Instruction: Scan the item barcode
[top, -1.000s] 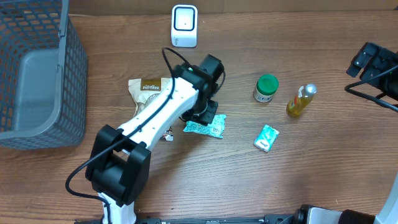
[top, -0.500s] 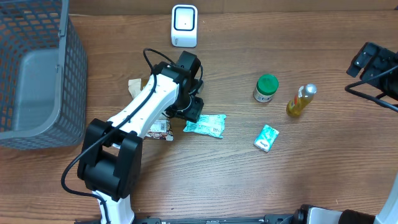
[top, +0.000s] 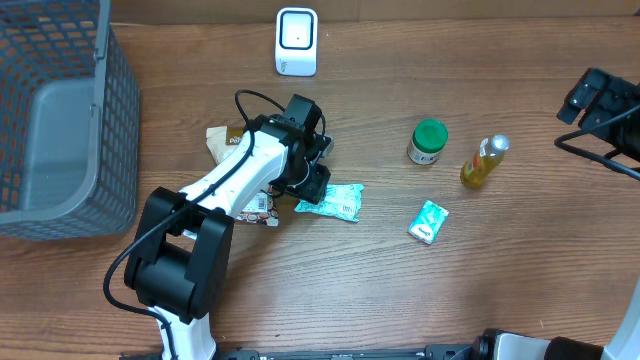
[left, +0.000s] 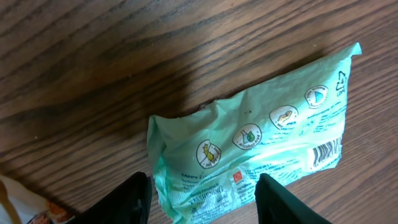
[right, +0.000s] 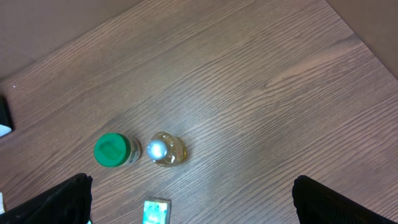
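We note the left gripper (left: 205, 204) spread, astride one short end of the green packet (left: 249, 134); we cannot tell whether it touches. The packet lies flat on the table (left: 93, 74), on the robot's side of the scanner (top: 296, 41) and well apart from it, with the barcode (left: 326, 154) face-up at its far end. We judge it light, soft, slippery film; best pinched at a sealed end, clear of the barcode. The right gripper (right: 193, 202), far right of the scanner, is spread wide and empty

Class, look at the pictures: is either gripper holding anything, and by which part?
Cannot be told: the left gripper straddles the green packet's end as it lies on the table. The right gripper holds nothing.
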